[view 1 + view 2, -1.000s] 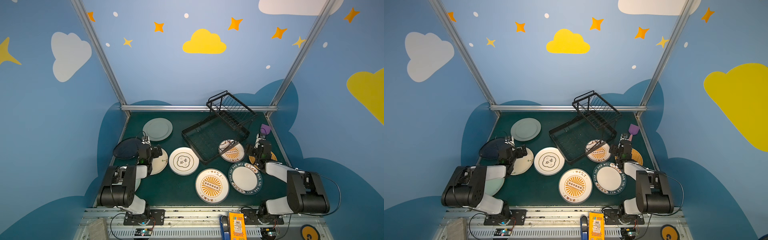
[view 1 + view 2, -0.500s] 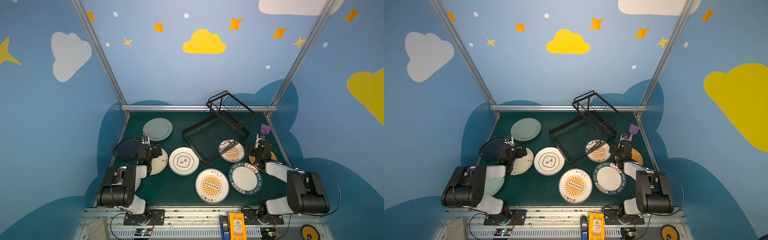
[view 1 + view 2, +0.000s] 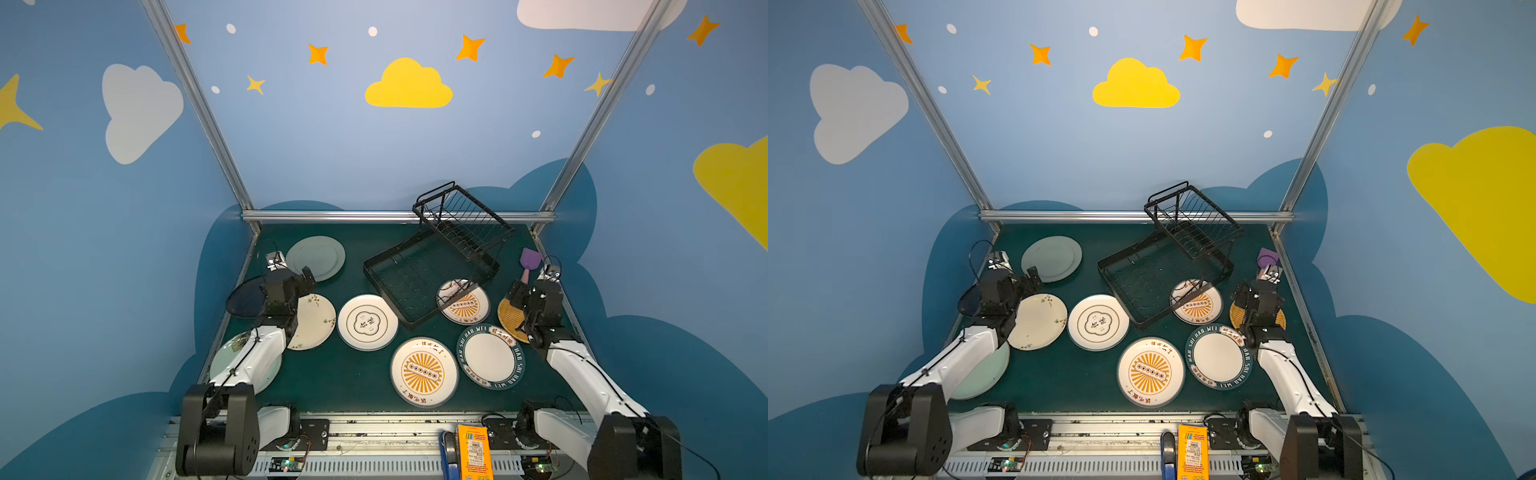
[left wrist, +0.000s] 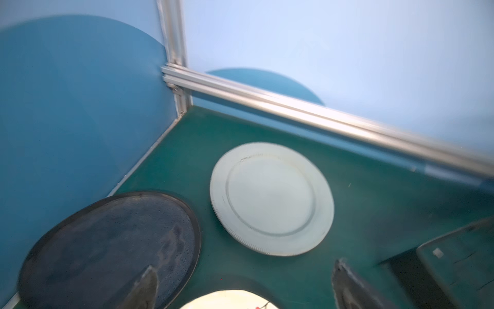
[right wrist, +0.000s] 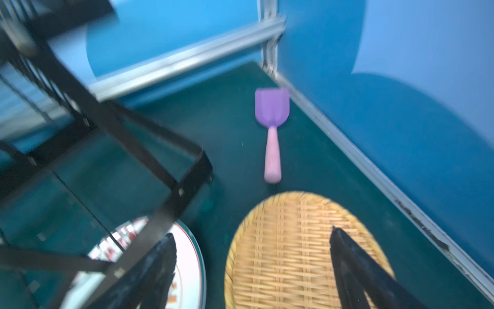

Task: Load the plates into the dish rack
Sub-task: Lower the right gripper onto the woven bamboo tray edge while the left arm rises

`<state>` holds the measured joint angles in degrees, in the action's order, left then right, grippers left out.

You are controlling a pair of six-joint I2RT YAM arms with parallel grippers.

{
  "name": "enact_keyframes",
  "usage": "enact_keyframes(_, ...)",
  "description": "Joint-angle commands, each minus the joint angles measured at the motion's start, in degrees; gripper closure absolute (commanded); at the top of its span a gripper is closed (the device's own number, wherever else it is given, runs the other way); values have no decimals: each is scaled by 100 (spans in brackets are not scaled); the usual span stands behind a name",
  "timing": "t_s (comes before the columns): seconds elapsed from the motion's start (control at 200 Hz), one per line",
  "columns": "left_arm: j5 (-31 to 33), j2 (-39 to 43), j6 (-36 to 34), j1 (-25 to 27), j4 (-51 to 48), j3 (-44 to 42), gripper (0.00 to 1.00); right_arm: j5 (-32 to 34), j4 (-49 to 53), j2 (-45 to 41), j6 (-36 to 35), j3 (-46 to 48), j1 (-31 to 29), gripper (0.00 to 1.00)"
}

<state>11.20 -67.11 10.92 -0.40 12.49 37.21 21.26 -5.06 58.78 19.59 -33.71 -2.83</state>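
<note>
Currently left gripper (image 4: 244, 270) jaws wide, empty, above navy plate (image 4: 107, 248) rim; grey-green plate (image 4: 271, 199) ahead, side wall (image 4: 80, 107) close. Right gripper (image 5: 251, 235) wide, empty, over woven tray (image 5: 288, 240); dish rack (image 3: 432, 266) corner just beside, overlapping sunburst plate (image 3: 465, 305). Open mat (image 3: 361, 245) between grey-green plate and rack. Teal-rimmed plate (image 3: 490, 356) reads "HAO WEI".

Walls: we see blue panels (image 3: 332, 145) painted with clouds and orange stars.
Frame: silver rails (image 3: 374, 216) edge them.
Worktop (image 3: 332, 382): dark green.

The left claw (image 4: 244, 264) and right claw (image 5: 251, 232) are showing dark, tapered fingers (image 4: 347, 289). Behind them, the left arm (image 3: 259, 357) and right arm (image 3: 582, 374) are carrying white shells, black cables (image 3: 942, 357) and black joints (image 3: 216, 432).
</note>
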Motion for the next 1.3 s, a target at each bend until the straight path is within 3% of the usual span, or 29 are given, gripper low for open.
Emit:
enact_keyframes(0.0, 296, 461, 1236, 8, -1834, 294, 0, 506, 935, -205, 627, -49, -12, 12)
enact_keyframes(0.2, -59, 1216, 2449, -53, -3812, 843, 0, -281, 1610, -962, 826, -49, 0, 12)
enact_keyframes(0.34, -945, 1796, 2492, -187, -4616, 869, 0, -759, 1875, -1596, 944, 124, 1, 12)
enact_keyframes(0.551, -2626, 2243, 2313, -650, -4608, 687, 0, -2098, 2150, -2310, 865, 217, 8, 12)
enact_keyframes(0.696, -3080, 1737, 2374, -921, -4205, 837, 0, -2622, 2426, -2506, 853, 245, -59, 12)
enact_keyframes(0.786, -3620, 1317, 2513, -1008, -3739, 857, 0, -2622, 2498, -2555, 1033, 329, -59, 12)
enact_keyframes(0.876, -3834, 938, 2598, -1005, -3632, 985, 0, -2078, 2916, -2538, 1018, 239, 21, 12)
enact_keyframes(0.926, -3996, 775, 2600, -1007, -3558, 1016, 0, -1833, 3271, -2455, 1124, 134, 189, 12)
enact_keyframes(1.011, -4216, 592, 2578, -1005, -3450, 1027, 0, -2082, 3266, -2320, 1319, 288, 672, 12)
enact_keyframes(1.086, -4415, 484, 2502, -1005, -3367, 1041, 0, -2653, 2986, -2161, 1511, 508, 1323, 12)
enact_keyframes(1.297, -5352, 269, 2424, -981, -3194, 1088, 0, -2808, 2112, -1372, 1761, 826, 2053, 12)
